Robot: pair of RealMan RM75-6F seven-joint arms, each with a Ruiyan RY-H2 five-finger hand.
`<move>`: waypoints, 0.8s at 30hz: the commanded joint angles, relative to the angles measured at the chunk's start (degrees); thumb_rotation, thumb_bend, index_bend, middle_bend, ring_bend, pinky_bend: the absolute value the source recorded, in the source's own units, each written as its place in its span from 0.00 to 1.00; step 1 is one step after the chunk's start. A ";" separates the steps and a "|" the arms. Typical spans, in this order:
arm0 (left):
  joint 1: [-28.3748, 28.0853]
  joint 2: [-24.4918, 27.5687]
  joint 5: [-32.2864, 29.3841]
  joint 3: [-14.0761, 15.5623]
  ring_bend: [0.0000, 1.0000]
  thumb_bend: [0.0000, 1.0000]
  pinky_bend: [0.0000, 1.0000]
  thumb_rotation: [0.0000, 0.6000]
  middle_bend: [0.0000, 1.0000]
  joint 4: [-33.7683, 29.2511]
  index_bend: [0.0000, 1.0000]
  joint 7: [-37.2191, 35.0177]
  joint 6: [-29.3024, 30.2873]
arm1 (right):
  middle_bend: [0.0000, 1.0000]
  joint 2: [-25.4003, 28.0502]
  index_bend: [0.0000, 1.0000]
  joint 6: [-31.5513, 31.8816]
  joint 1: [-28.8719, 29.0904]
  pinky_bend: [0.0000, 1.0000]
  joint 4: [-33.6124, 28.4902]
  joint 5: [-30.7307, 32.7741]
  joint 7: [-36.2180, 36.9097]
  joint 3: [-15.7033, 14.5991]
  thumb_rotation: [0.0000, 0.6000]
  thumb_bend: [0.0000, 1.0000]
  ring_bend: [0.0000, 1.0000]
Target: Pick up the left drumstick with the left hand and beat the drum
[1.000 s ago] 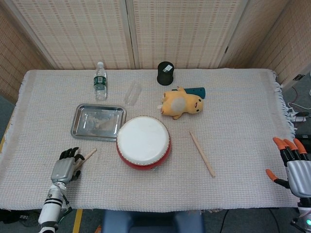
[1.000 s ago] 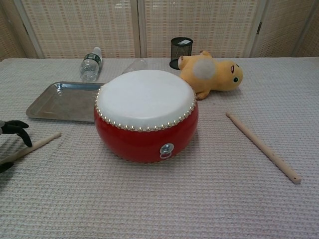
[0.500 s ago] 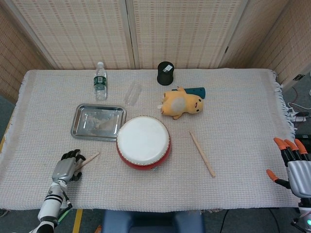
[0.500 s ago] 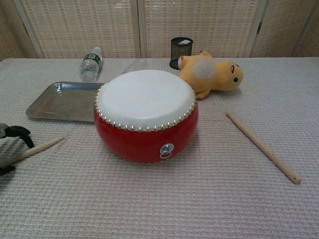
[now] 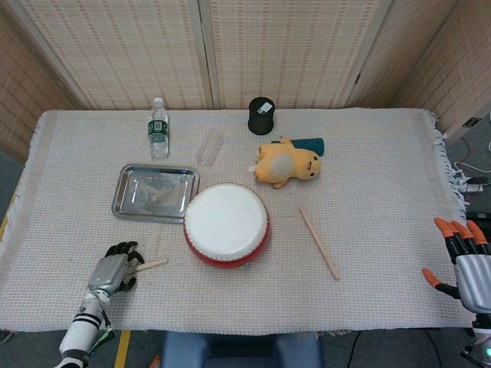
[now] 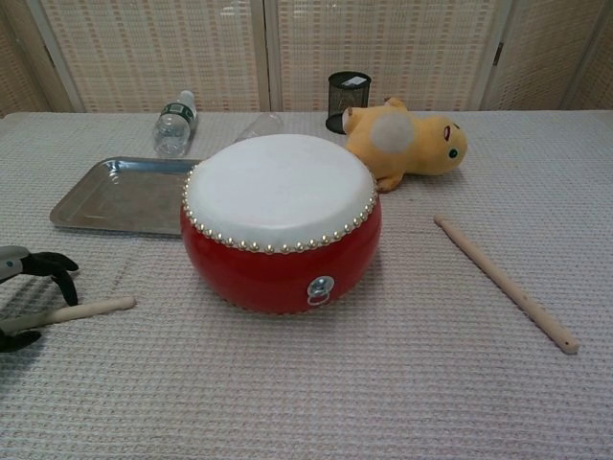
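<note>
The red drum (image 5: 226, 224) with its white skin stands mid-table, large in the chest view as drum (image 6: 280, 216). Left of it the left drumstick (image 5: 150, 265) lies low near the front edge, its tip pointing toward the drum. My left hand (image 5: 113, 270) is open around its near end; in the chest view the black fingers of the left hand (image 6: 29, 278) curl over the stick (image 6: 86, 310) and the thumb sits under it. My right hand (image 5: 464, 261) hovers off the table's right front corner, fingers spread, holding nothing.
A second drumstick (image 5: 319, 243) lies right of the drum. A steel tray (image 5: 126, 207) sits behind the left hand. Further back are a water bottle (image 5: 158, 128), a clear cup on its side (image 5: 209, 146), a yellow plush (image 5: 287, 163) and a black mesh cup (image 5: 261, 116).
My left hand has drawn back toward the front edge, taking the left drumstick with it. The stick has swung flatter, its tip now pointing more to the right.
</note>
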 commanded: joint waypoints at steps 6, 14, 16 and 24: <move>0.21 -3.95 2.51 -0.58 0.00 0.35 0.01 1.00 0.08 2.88 0.39 -0.75 3.61 | 0.12 0.01 0.00 -0.18 -0.02 0.00 0.02 0.22 0.05 0.04 1.00 0.21 0.00; -0.88 -6.40 1.17 -0.88 0.00 0.34 0.02 1.00 0.10 4.39 0.43 0.89 3.15 | 0.12 0.03 0.00 -0.12 -0.19 0.00 0.08 0.42 0.21 0.06 1.00 0.21 0.00; -1.00 -7.17 1.04 -0.91 0.00 0.34 0.02 1.00 0.10 5.01 0.44 1.09 3.31 | 0.12 0.02 0.00 -0.14 -0.24 0.00 0.13 0.49 0.29 0.05 1.00 0.21 0.00; -0.58 -9.59 2.23 -1.51 0.01 0.35 0.03 1.00 0.14 7.34 0.48 -0.40 4.98 | 0.12 0.05 0.00 -0.19 -0.33 0.00 0.19 0.69 0.34 0.11 1.00 0.21 0.00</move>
